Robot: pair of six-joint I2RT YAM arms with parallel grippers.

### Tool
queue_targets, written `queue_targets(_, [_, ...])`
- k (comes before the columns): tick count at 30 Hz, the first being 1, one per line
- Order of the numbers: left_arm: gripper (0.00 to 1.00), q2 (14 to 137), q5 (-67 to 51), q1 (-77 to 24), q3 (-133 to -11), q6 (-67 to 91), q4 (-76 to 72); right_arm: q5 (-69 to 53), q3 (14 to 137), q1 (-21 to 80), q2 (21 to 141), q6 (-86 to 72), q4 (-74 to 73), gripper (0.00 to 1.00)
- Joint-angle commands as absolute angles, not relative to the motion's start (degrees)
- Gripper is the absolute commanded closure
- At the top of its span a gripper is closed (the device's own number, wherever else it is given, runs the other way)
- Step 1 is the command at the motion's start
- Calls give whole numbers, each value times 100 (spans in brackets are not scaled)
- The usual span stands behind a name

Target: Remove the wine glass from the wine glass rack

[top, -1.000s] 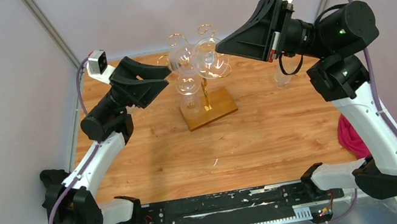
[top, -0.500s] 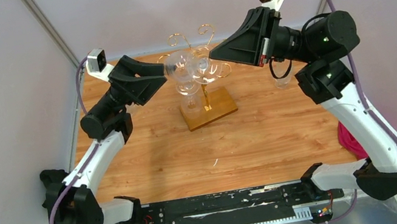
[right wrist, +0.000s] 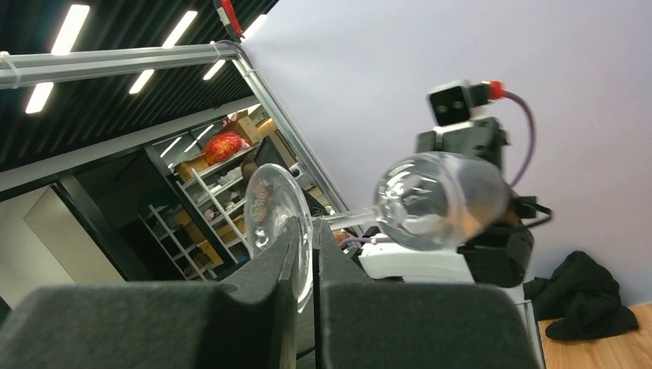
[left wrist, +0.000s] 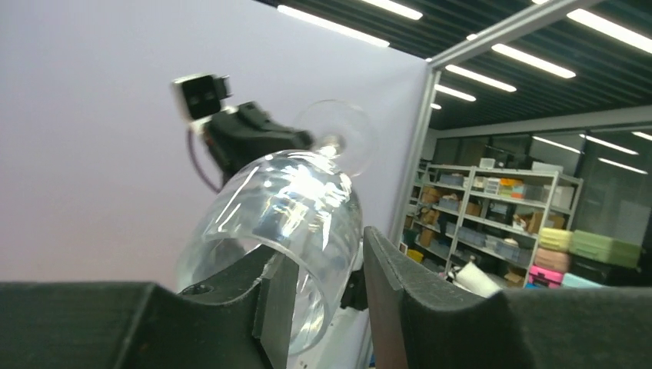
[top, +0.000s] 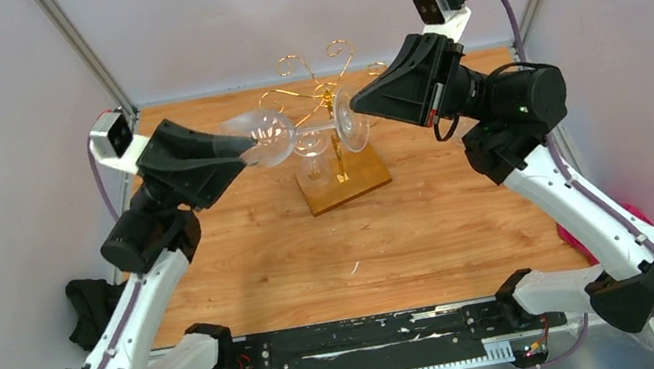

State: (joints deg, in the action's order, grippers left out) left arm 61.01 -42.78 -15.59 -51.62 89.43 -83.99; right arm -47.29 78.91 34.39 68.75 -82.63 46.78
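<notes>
The wine glass (top: 276, 137) lies level in mid-air, close beside the rack (top: 346, 181) pole. The right fingers (right wrist: 261, 307) clamp its foot. The left fingers (left wrist: 430, 307) bracket the bowl part-open, and firm contact cannot be confirmed. Hazard: opposing pulls may snap the stem, and a slack hold drops it onto the worktop (top: 411, 220).

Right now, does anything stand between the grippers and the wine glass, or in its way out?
Nothing between them: the left gripper is closing on the wine glass at its bowl, the right gripper pinches its foot. The rack and a second glass are close beside its stem.
</notes>
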Motion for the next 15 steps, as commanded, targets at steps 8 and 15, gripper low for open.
queue_targets(8, [67, 4969, -4456, -1670, -5239, 8494, -7436, -4943, 7702, 3555, 7469, -8005, 4321, 100])
queue_targets(15, [94, 4535, -4279, -1666, -5470, 6668, -4599, -5027, 7824, 3609, 7435, -8021, 4379, 100])
